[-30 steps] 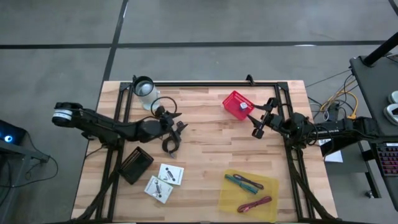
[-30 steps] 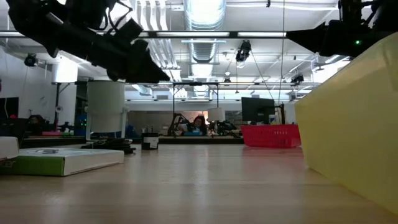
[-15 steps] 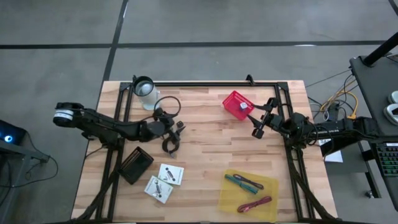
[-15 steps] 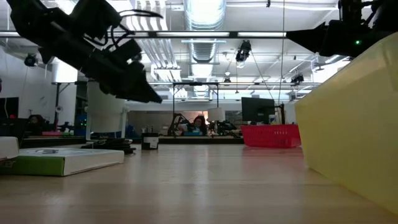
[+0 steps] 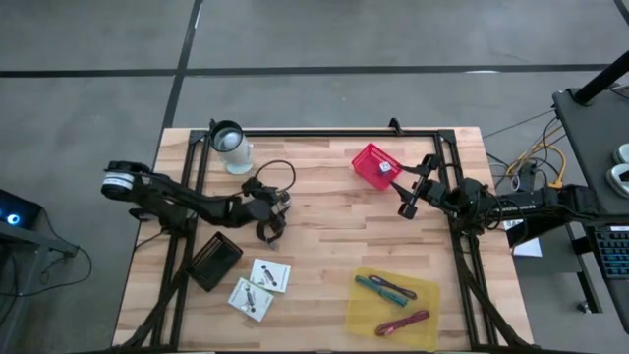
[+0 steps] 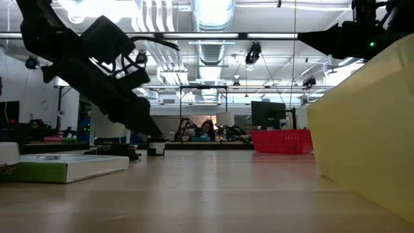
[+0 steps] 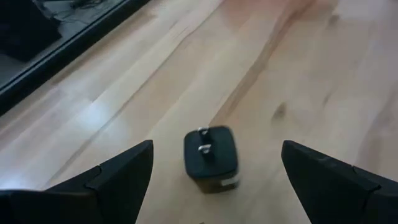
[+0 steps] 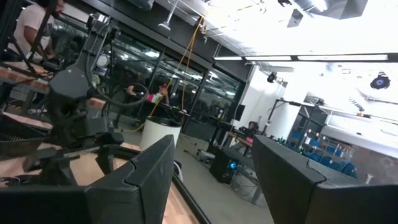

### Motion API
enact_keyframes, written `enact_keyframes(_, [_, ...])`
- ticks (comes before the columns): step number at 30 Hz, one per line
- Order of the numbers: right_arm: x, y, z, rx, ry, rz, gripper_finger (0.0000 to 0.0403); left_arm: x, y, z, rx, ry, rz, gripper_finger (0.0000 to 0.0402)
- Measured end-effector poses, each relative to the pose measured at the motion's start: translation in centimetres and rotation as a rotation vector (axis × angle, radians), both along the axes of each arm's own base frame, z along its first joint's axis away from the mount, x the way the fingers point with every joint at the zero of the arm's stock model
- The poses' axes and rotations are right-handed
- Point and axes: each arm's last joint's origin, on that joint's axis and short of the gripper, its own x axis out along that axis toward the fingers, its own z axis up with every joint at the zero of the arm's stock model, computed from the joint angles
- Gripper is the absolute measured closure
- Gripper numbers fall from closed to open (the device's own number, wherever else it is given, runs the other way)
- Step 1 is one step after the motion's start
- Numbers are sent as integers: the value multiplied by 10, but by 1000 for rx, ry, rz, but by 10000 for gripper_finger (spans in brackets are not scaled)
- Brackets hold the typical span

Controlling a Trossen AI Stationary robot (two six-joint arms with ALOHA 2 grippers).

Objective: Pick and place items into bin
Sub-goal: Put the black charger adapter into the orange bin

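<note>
A small black plug (image 7: 211, 159) with two metal prongs lies flat on the wooden table; in the low view the plug (image 6: 155, 147) sits just beyond my left gripper. My left gripper (image 5: 275, 218) is open and slants down toward the plug. Its fingers (image 7: 118, 180) stand wide on either side without touching it. My right gripper (image 5: 405, 200) hangs open in the air beside a red basket (image 5: 375, 164), empty. A yellow bin (image 5: 366, 317) near the front right holds teal, purple and maroon sticks (image 5: 385, 288). Two white cards (image 5: 261, 286) lie flat at the front left.
A white bin with a black rim (image 5: 230, 144) stands at the far left corner. A black box (image 5: 214, 261) lies beside the cards. A black frame (image 5: 324, 132) runs along the table's far and side edges. Bare wood lies between the plug and the yellow bin.
My left gripper has sunk toward the table and tipped nose-down over the black plug, its arm dropping lower in the low view. The right arm has kept still.
</note>
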Motion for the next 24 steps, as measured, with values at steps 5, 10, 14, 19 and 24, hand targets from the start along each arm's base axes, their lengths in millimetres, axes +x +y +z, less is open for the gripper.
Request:
enact_keyframes(5, [0,0,0,2,1,1,199,1,2,-9,38,32,46,66])
enact_keyframes(10, [0,0,0,3,2,1,199,4,2,-14,37,33,45,66])
enact_keyframes(14, [0,0,0,3,3,1,199,5,3,-17,36,39,51,66])
enact_keyframes(19, [0,0,0,3,3,1,199,6,8,-17,35,22,72,66])
enact_keyframes(24, [0,0,0,3,3,1,199,8,15,-17,-4,1,60,66])
